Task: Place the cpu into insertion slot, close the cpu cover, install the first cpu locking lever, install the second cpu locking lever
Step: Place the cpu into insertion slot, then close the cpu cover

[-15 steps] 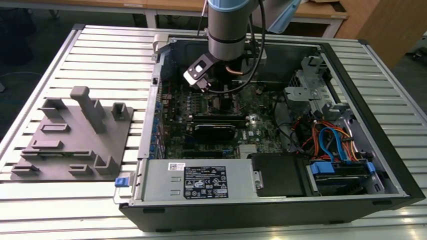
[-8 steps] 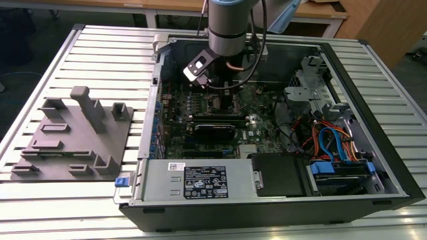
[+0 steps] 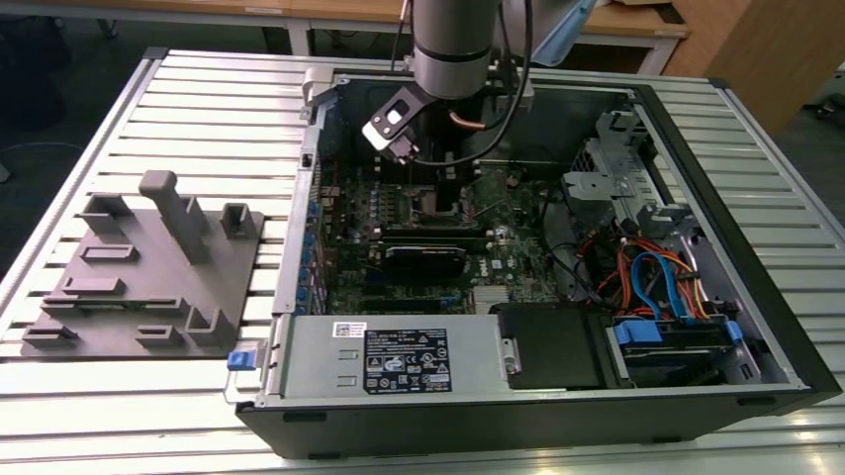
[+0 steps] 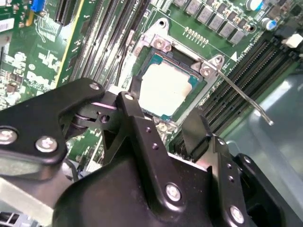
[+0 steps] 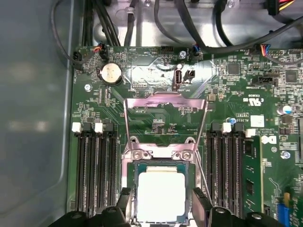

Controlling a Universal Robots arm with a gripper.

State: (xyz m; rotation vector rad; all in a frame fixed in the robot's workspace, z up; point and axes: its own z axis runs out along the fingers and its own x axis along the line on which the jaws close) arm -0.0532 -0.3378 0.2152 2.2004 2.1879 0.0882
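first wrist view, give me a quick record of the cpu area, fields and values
cpu: lies flat in the slot, metal top up
slot: filled by the cpu
cover: looks swung up and open, beyond the slot, not over the cpu
lever: thin rod sticking out free beside the slot
gripper: open, one finger on each side of the cpu, a gap showing on both sides
work done: cpu placed; cover not closed
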